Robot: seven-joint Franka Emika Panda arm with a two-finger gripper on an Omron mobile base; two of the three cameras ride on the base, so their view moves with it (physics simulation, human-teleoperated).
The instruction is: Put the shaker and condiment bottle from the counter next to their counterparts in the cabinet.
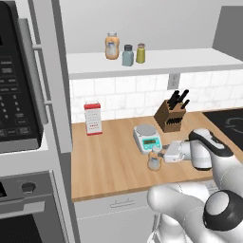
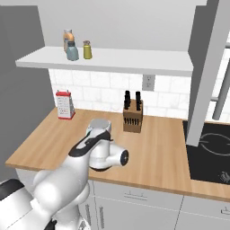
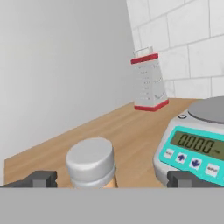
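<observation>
The condiment bottle stands on the counter just in front of a kitchen scale. In the hand view its pale cap rises between my two fingertips, with a strip of orange-tan body below it. My gripper is open around the bottle, and the jaws stand clear of it on both sides. The olive-yellow shaker stands in the cabinet. Beside it are the grey-teal shaker and the wider orange bottle.
A white scale with a teal display sits behind the bottle. A red-trimmed grater and a knife block stand by the backsplash. A black cooktop lies right, a tall oven column left.
</observation>
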